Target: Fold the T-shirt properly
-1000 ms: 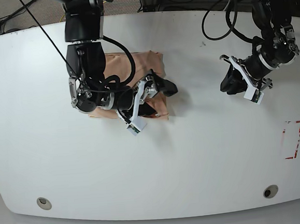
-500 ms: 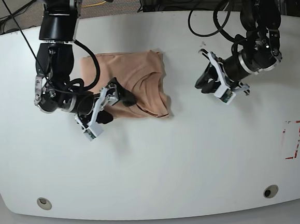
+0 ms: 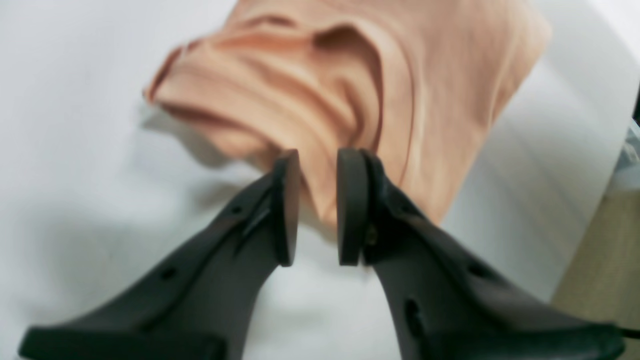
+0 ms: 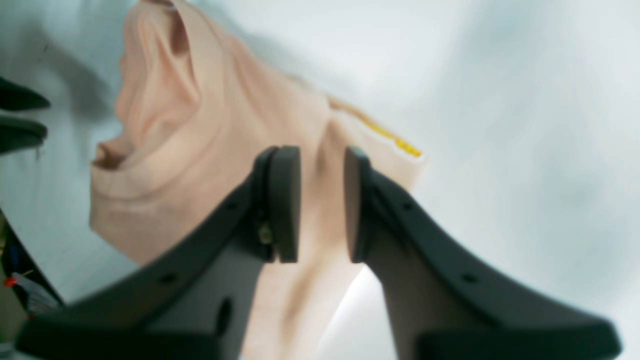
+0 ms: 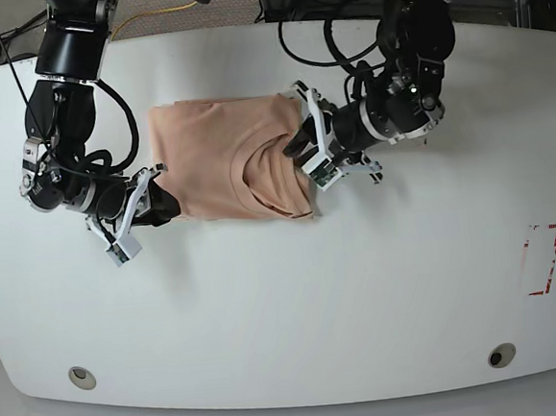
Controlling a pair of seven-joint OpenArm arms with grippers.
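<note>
The peach T-shirt (image 5: 211, 155) lies folded into a rough rectangle on the white table, left of centre at the back. Its neck fold sits toward its right side. My left gripper (image 5: 298, 153) is at the shirt's right edge. In the left wrist view the left gripper (image 3: 319, 160) has its pads a narrow gap apart over the T-shirt (image 3: 400, 75), with nothing visibly pinched. My right gripper (image 5: 157, 203) is at the shirt's lower left corner. The right gripper (image 4: 320, 155) is likewise nearly closed above the T-shirt (image 4: 200, 125), where a yellow strip (image 4: 390, 137) shows at one edge.
The white table (image 5: 286, 304) runs to its front edge below. A red marked rectangle (image 5: 542, 259) is at the right, and two round holes (image 5: 80, 377) (image 5: 502, 355) sit near the front corners. Cables hang behind the back edge.
The right arm left the top of the shirt, moved to its left edge, and its jaws closed from wide open. The left arm travelled left from the table's right side to the shirt's right edge.
</note>
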